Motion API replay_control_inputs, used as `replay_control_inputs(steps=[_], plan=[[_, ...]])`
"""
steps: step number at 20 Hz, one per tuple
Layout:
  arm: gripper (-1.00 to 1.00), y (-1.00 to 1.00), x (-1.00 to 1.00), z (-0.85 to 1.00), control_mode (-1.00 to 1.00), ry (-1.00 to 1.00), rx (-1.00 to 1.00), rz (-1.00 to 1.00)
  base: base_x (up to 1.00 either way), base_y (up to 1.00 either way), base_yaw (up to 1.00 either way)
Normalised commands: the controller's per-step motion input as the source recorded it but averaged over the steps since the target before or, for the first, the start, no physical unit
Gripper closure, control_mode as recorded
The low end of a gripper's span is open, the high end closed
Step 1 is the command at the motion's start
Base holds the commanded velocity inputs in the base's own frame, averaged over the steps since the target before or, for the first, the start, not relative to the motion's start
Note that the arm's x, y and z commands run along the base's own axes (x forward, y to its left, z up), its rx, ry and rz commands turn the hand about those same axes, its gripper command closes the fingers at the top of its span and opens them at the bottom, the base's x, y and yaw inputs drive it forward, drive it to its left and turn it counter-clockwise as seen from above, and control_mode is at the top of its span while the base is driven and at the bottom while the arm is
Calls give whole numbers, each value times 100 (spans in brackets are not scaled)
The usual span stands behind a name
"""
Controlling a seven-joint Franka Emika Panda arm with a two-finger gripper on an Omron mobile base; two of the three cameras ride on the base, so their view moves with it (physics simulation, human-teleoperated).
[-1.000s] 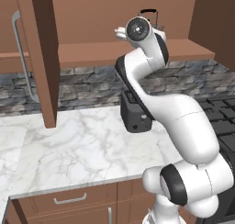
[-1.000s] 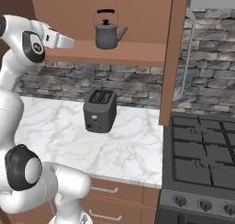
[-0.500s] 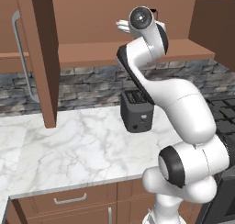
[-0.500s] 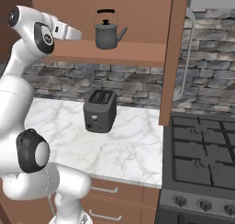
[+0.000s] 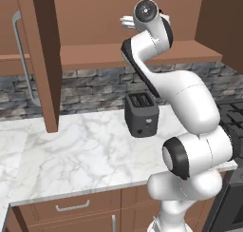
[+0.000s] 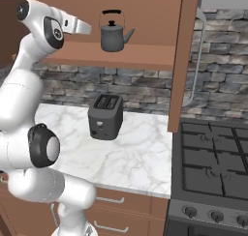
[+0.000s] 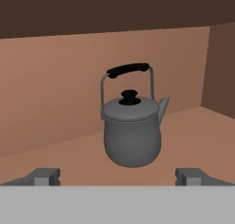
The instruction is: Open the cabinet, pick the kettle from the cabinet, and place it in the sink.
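A: Where is the kettle [image 6: 114, 35]?

B: Upright on the shelf of the open cabinet [image 6: 145, 56], spout towards the right in the right base view. In the hand view it sits dead centre, its black arched handle standing up over the lid knob and its spout pointing right.

A: And the end effector [image 6: 83, 28]?

B: Raised to shelf height, just left of the kettle in the right base view and pointed at it, not touching. In the hand view the two fingertips [image 7: 43, 176] stand far apart at the bottom with the kettle framed between and beyond them, so the jaws are spread wide and hold nothing.

A: The cabinet doors?

B: Both swung out. The left door [image 5: 43, 60] hangs edge-on over the table in the left base view, its silver bar handle [image 5: 21, 55] showing beside it. The right door [image 6: 180, 61] is edge-on in the right base view, with its own handle on the far side.

A: What else is on the table [image 6: 140, 155]?

B: A black two-slot toaster [image 6: 104, 116] stands on the white marble, below the shelf and somewhat left of the kettle in the right base view. A dark stove [image 6: 213, 167] adjoins the table on the right, and a stone backsplash [image 6: 121, 87] runs behind.
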Motion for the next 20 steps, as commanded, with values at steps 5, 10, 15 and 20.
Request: replay_control_inputs(steps=[5, 10, 15, 20], plan=[[-100, -9, 28, 0, -100, -8, -7, 7, 0, 0, 0], [-100, -10, 32, 2, -100, -1, -4, 3, 0, 0, 0], [-100, -14, 37, 3, -100, 5, -6, 0, 0, 0, 0], [-100, -10, 38, 3, -100, 7, -3, 0, 0, 0, 0]])
